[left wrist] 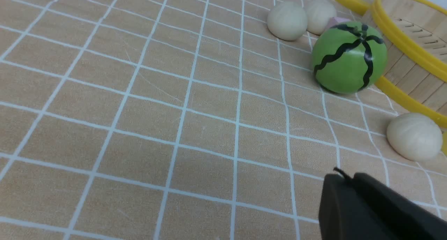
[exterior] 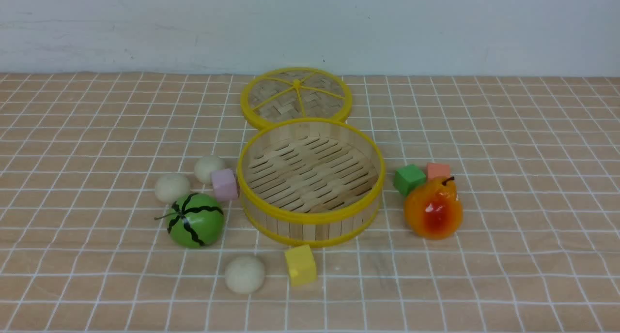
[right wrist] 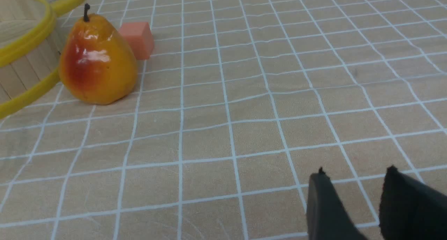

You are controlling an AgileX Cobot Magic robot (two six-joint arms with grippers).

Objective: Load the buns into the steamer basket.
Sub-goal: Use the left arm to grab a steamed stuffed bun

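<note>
The round bamboo steamer basket (exterior: 310,224) with yellow rims sits mid-table, nothing inside it. Three off-white buns lie on the cloth: one (exterior: 245,274) in front of the basket, one (exterior: 172,188) left of it, and one (exterior: 209,168) beside the pink cube. The left wrist view shows the same buns (left wrist: 414,136) (left wrist: 287,20) (left wrist: 320,15) and the basket's rim (left wrist: 401,41). My left gripper (left wrist: 345,179) is shut with nothing in it, hovering short of the nearest bun. My right gripper (right wrist: 354,173) is open over bare cloth, well away from the basket (right wrist: 24,48). Neither arm shows in the front view.
A green watermelon toy (exterior: 195,220) sits in front of the two left buns. A pale pink cube (exterior: 224,184) touches the basket's left wall. A yellow cube (exterior: 300,264) lies in front. Woven lid (exterior: 296,97) behind. Pear (exterior: 433,209), green cube (exterior: 410,179) and orange cube (exterior: 438,170) to the right.
</note>
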